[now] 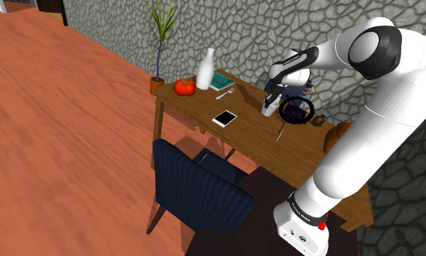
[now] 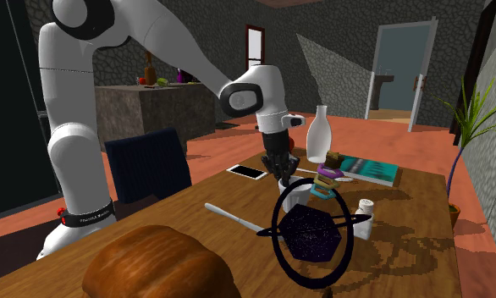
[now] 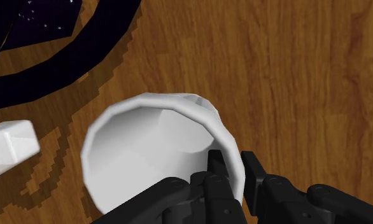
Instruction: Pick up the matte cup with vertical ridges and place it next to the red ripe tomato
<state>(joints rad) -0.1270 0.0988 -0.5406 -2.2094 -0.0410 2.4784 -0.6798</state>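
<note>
A white cup (image 3: 147,146) stands upright on the wooden table (image 1: 255,142). Its wall shows faint vertical facets. My gripper (image 3: 233,162) is shut on the cup's rim, one finger inside and one outside. In the shoulder view the gripper (image 1: 270,100) comes down on the cup (image 1: 268,110) near the table's far side. The second exterior view shows the gripper (image 2: 279,168) over the cup (image 2: 286,183). The red tomato (image 1: 184,87) lies at the table's corner toward the shoulder view's left, well away from the cup.
A dark ringed ornament (image 1: 296,109) stands right beside the cup, with a small white shaker (image 2: 363,218) near it. A white bottle (image 1: 204,69), book (image 1: 220,80), fork (image 1: 224,93) and phone (image 1: 224,118) lie toward the tomato. A bread loaf (image 1: 336,137), knife (image 2: 234,218) and blue chair (image 1: 197,185) are nearer the stand.
</note>
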